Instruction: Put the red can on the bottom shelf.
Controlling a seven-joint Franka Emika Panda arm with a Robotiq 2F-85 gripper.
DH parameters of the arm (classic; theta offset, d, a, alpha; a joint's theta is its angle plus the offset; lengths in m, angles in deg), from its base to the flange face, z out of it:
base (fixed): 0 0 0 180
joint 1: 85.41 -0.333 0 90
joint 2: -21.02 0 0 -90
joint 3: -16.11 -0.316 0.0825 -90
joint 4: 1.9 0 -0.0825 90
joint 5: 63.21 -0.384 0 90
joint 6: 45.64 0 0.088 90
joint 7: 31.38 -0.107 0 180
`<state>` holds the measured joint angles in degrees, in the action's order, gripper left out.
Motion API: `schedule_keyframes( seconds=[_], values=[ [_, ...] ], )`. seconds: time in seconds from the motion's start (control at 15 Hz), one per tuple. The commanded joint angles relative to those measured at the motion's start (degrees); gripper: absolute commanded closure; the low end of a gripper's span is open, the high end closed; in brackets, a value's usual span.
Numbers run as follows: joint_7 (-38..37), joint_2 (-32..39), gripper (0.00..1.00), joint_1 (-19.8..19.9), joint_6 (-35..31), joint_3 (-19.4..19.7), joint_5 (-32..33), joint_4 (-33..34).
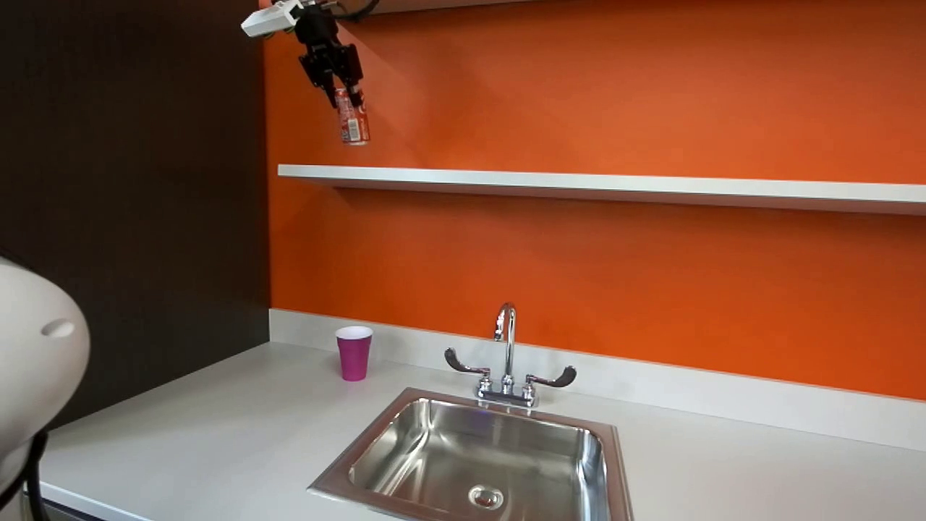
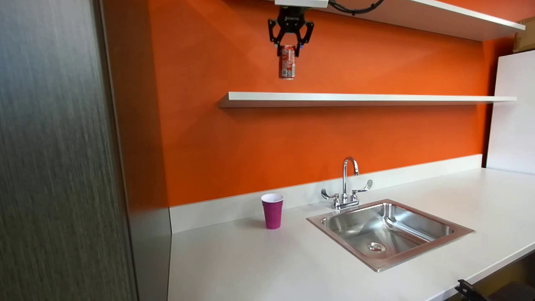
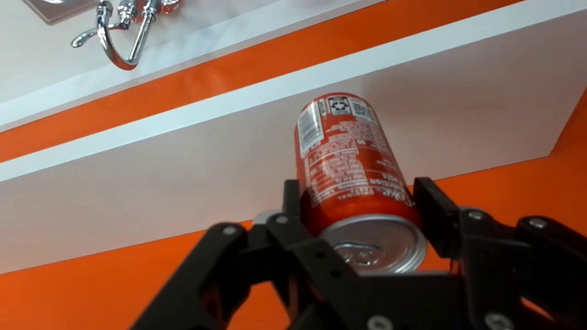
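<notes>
The red can [image 1: 353, 124] is upright in the air above the left part of the bottom shelf [image 1: 600, 182]. In an exterior view, the can [image 2: 287, 65] shows a clear gap between its base and the white shelf board [image 2: 355, 98]. My gripper [image 2: 288, 53] points down with its fingers on both sides of the can's upper part. In the wrist view, the black gripper [image 3: 355, 188] is shut on the can [image 3: 351, 151], whose silvery top faces the camera. The shelf's top surface [image 3: 183, 183] lies beyond the can's base.
A higher white shelf [image 2: 472, 19] is close to the arm. A magenta cup [image 1: 354, 358] stands on the counter below, beside the steel sink [image 2: 451, 236] and its faucet [image 1: 508, 354]. A dark panel [image 1: 137, 181] stands left of the shelf.
</notes>
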<state>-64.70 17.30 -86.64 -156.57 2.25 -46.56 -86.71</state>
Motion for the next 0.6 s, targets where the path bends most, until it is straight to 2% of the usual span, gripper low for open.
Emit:
schedule_keyframes(
  seconds=[0.0,0.47,0.53],
  values=[
    [1.51,6.69,0.62,-2.53,5.44,1.88,0.92,10.13],
    [1.85,14.12,0.62,-6.00,10.13,5.72,0.30,19.14],
    [1.65,14.73,0.62,-4.76,10.34,4.46,0.46,19.67]
  ],
)
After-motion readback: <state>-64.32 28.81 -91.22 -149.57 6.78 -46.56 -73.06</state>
